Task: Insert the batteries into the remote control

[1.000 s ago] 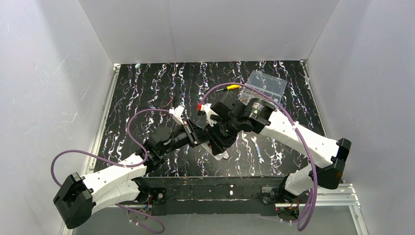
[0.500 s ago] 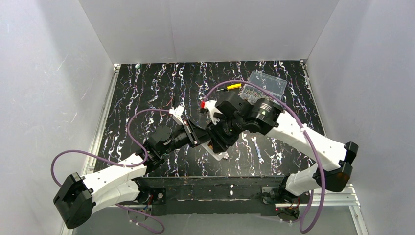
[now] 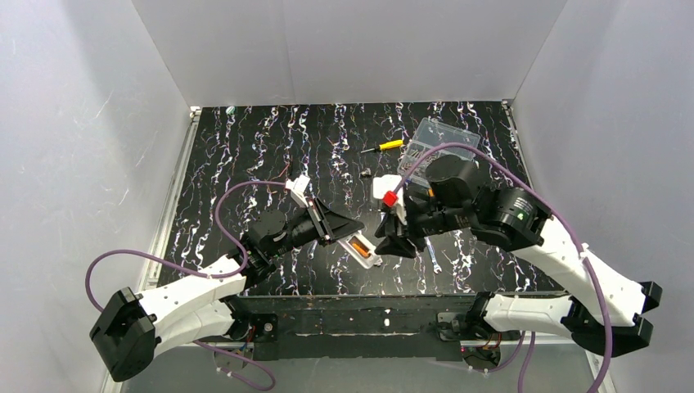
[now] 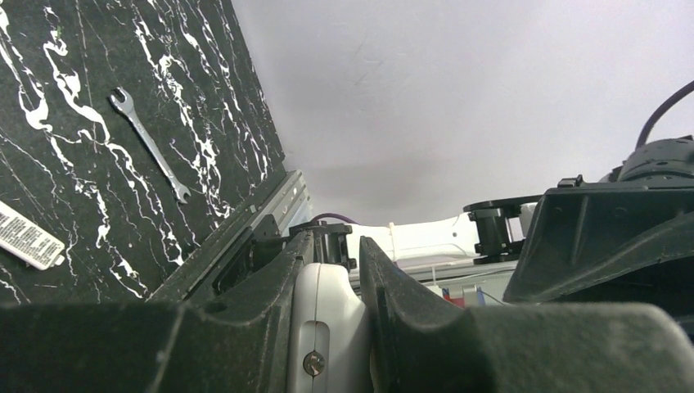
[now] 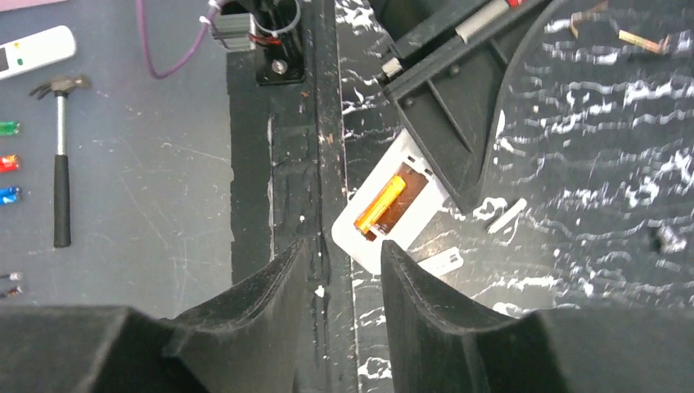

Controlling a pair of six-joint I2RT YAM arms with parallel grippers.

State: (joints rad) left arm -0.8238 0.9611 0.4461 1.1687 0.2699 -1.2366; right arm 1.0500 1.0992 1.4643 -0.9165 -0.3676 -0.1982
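Top external view, starting at the table's (image 3: 245,147) near edge: the remote (image 3: 372,258) sits low and tilted, back side up, with one orange battery (image 3: 358,246) lying in its open compartment. The left gripper (image 3: 342,228) is pressed together on the remote's left end. The right gripper (image 3: 393,242), fingers spread and pinching nothing, hangs just beside the free end. A wrench (image 3: 431,250) lies on the table to its right, and farther back rest a yellow-handled screwdriver (image 3: 385,146) and a clear plastic box (image 3: 442,141).
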